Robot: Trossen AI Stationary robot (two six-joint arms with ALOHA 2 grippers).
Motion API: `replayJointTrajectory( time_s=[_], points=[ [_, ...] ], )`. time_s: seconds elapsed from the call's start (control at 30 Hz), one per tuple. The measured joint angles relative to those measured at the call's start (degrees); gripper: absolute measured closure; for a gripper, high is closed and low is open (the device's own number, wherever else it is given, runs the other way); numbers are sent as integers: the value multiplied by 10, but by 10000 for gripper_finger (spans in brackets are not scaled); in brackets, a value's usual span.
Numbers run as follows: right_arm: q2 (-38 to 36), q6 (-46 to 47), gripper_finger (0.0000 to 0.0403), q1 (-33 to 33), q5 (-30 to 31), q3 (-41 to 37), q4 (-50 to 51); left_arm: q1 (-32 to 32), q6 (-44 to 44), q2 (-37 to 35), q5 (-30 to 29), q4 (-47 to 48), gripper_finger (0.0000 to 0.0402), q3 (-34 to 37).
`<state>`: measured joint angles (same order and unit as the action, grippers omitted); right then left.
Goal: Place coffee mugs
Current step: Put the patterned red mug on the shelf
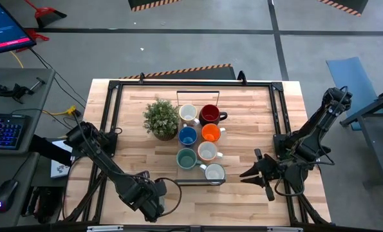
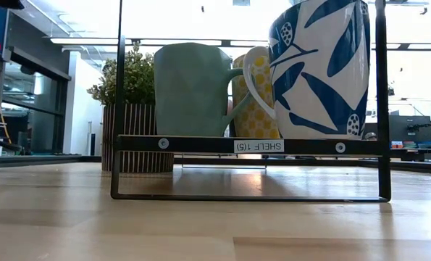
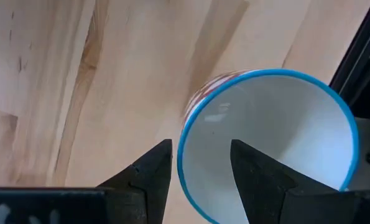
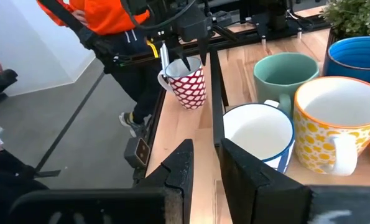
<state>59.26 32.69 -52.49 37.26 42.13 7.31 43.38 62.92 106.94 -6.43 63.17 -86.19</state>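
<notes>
Near the table's (image 1: 133, 161) front-left edge, outside the one shelf (image 1: 192, 183) carrying seven coffee mugs (image 1: 210, 133) beside one potted plant (image 1: 161, 119), the eighth mug (image 3: 272, 124) stood upright directly below the nearer left gripper (image 3: 200, 146), whose parted fingers straddled its rim unpinched, while the right gripper (image 4: 206, 152) waited, slightly parted and empty.

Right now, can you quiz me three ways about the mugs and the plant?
1. Where is the plant?
A. On the floor
B. Beside the shelf
C. Inside a mug

2. How many mugs sit on the shelf?
A. Three
B. Ten
C. Seven

3. How is the red-patterned mug?
A. Upright
B. On its side
C. Upside-down

Answers:
1 B: the high view shows the plant on the table, next to the shelf.
2 C: the high view shows seven there.
3 A: it stands mouth-up, with the left gripper straddling its rim.
</notes>
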Motion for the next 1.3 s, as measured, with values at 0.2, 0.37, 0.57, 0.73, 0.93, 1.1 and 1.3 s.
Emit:
replayJointTrajectory(
  time_s=[0.2, 0.37, 0.57, 0.73, 0.93, 1.1, 1.3],
  points=[
    [0, -1, 343, 0, -5, 0, 2, -2, 7, 1, -7, 5, 247, 0],
    [0, -1, 343, 0, -5, 0, 2, 0, 39, 1, -8, 28, 247, 0],
    [0, -1, 343, 0, -8, 0, 8, 10, 88, 0, -7, 45, 247, 0],
    [0, -1, 343, 0, -14, 0, 15, 15, 100, 0, 16, 45, 247, 0],
    [0, -1, 343, 0, -15, 0, 28, 15, 91, 0, 17, 42, 248, 0],
    [0, 4, 343, 0, -15, 0, 28, 14, 86, -1, 17, 42, 248, 0],
    [0, 4, 343, 0, -15, 0, 28, 14, 84, -1, 13, 37, 248, 0]
  ],
)
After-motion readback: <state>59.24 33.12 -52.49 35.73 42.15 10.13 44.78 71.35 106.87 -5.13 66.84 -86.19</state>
